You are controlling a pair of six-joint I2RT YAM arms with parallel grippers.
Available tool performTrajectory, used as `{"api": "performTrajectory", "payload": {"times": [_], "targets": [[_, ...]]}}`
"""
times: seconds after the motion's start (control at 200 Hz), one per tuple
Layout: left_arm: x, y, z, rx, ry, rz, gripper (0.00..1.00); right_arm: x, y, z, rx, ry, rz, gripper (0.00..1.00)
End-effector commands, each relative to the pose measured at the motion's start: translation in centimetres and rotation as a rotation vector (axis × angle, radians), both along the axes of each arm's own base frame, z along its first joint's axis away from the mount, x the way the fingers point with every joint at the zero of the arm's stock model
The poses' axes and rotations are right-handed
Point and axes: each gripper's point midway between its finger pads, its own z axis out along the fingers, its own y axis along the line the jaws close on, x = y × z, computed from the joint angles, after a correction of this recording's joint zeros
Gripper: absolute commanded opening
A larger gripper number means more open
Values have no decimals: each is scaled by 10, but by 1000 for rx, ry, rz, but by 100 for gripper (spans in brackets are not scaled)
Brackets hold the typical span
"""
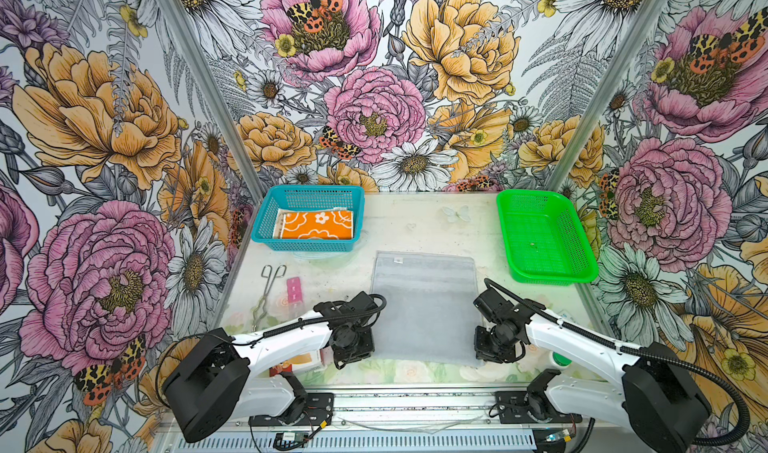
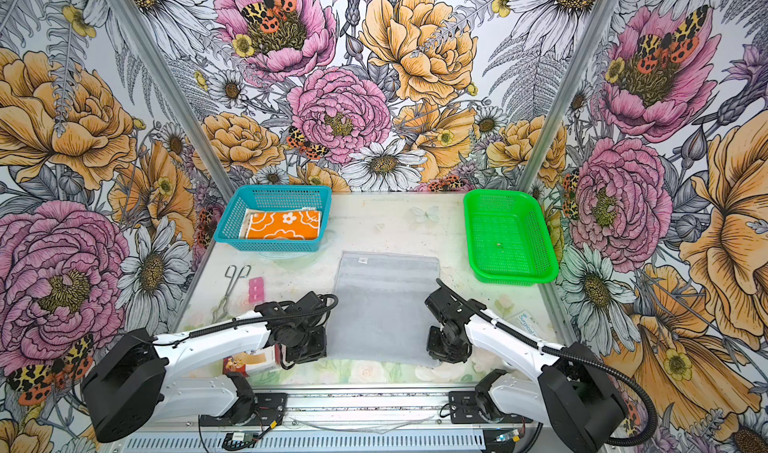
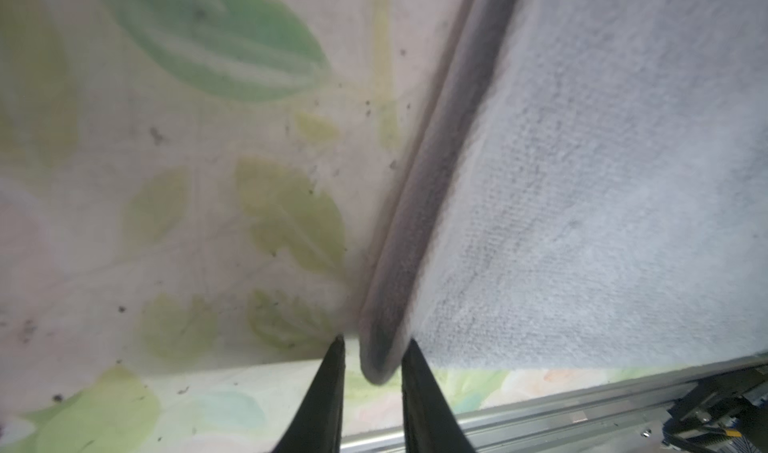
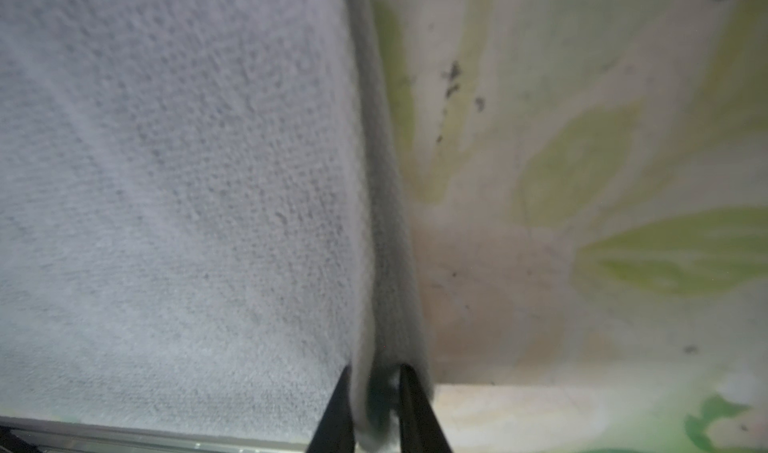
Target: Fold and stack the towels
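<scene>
The grey towel [image 1: 424,305] lies flat and unfolded on the bench [image 1: 415,222], its long axis running from the robot's side toward the back wall. Each arm is at one of the towel's near corners, so neither is nearer.

The left end effector [image 3: 372,343] straddles the hem at the towel's near left corner. A sliver of bench shows beside one finger, so the pinch is not yet made. The right end effector [image 4: 374,368] straddles the hem at the near right corner.

The likely fold carries both corners over to the towel's far edge, and nothing lies on the towel in that path. Off its far left corner is the blue basket [image 1: 307,193], holding the folded orange towel [image 1: 318,224] on a cream towel [image 1: 277,222]. Off its far right corner sits the green basket [image 1: 544,280]. Metal tongs [image 1: 270,289] lie to its left, well clear.
</scene>
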Motion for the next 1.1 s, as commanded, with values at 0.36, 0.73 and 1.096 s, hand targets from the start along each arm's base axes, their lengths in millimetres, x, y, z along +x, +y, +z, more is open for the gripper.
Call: {"api": "performTrajectory", "payload": {"times": [0.36, 0.73, 1.096], "targets": [[-4, 10, -13, 61, 38, -36, 15, -50, -16, -5, -84, 116, -15, 32], [-6, 10, -14, 56, 43, -54, 0, -72, -35, -8, -172, 188, -25, 34], [-3, 6, -14, 52, 44, -88, 0, -64, -35, 17, -140, 81, -84, 32]]}}
